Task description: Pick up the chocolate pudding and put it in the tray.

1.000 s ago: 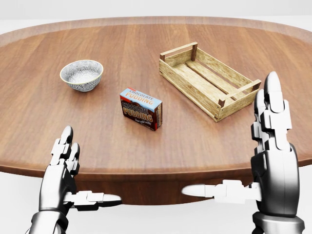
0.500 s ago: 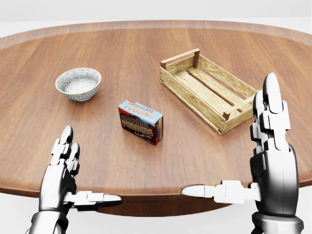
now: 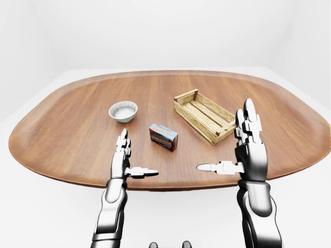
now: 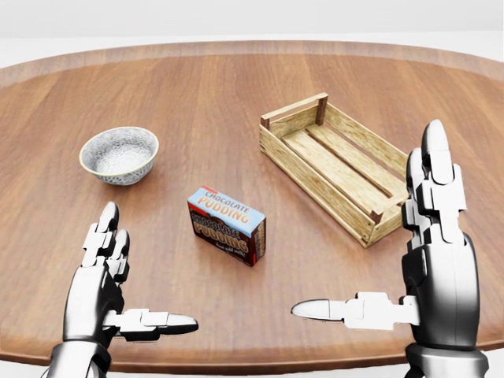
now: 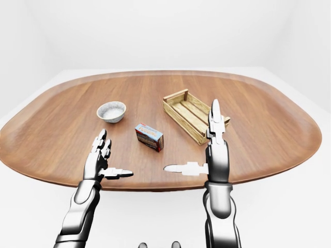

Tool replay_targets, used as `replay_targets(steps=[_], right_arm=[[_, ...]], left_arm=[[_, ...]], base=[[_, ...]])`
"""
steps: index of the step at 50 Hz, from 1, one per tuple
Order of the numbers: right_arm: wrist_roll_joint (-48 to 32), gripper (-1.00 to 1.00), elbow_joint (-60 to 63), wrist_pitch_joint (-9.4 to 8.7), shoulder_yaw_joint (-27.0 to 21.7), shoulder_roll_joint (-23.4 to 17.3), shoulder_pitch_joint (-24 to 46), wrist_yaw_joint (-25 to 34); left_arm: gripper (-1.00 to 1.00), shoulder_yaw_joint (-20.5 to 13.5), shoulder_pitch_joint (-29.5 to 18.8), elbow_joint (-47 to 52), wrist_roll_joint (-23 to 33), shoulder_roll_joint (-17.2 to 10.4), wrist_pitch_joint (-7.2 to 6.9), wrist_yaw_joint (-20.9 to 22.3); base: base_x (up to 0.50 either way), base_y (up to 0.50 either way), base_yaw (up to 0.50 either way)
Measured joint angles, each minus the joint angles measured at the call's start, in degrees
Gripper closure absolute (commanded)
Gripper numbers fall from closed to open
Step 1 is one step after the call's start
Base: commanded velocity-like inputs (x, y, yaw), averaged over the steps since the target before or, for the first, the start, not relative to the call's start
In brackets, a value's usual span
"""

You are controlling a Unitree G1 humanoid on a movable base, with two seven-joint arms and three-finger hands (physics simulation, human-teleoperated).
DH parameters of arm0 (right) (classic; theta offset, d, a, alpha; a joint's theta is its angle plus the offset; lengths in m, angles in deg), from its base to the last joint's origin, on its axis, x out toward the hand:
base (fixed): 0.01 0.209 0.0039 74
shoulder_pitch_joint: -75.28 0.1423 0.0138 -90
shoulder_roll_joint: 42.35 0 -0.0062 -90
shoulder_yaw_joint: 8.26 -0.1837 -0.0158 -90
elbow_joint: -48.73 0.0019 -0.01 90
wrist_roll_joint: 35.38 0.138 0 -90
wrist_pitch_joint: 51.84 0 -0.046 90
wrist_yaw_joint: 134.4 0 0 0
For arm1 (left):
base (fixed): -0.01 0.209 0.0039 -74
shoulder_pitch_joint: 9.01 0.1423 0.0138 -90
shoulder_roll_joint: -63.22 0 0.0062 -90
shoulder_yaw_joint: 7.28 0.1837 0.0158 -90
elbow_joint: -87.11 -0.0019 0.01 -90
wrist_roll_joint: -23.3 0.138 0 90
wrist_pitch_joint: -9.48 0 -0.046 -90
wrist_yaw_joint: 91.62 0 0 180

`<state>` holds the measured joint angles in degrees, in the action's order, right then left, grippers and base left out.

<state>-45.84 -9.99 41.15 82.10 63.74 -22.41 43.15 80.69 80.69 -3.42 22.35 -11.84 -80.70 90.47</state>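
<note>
The chocolate pudding box (image 4: 227, 225) stands on the wooden table (image 4: 205, 94), near the middle of the head view. The wooden slatted tray (image 4: 337, 166) lies to its upper right, empty. My left hand (image 4: 132, 282) is open at the lower left, below and left of the box, apart from it. My right hand (image 4: 386, 252) is open at the lower right, fingers upright and thumb pointing left, to the right of the tray's near corner. Neither hand holds anything.
A patterned white bowl (image 4: 119, 154) sits on the table to the upper left of the box. The oval table's near edge (image 3: 155, 185) runs under my hands. White floor and walls surround the table.
The whole picture has shifted: box, tray and bowl sit lower and larger in the head view, so the camera has moved closer to the table. My hands keep their pose.
</note>
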Motion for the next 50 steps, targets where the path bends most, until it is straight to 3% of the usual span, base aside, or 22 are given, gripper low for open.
replay_targets(steps=[23,50], right_arm=[[0.1,-1.00,-0.1,-0.58,0.1,0.0,0.2,0.0],[0.3,-1.00,-0.8,0.01,0.1,0.0,0.1,0.2]], left_arm=[[-1.00,-0.1,0.0,0.0,-0.1,0.0,0.11,0.1],[-1.00,0.0,0.1,0.4,0.1,0.0,-0.10,0.2]], base=[[0.22,0.00,0.00],[0.21,0.00,0.00]])
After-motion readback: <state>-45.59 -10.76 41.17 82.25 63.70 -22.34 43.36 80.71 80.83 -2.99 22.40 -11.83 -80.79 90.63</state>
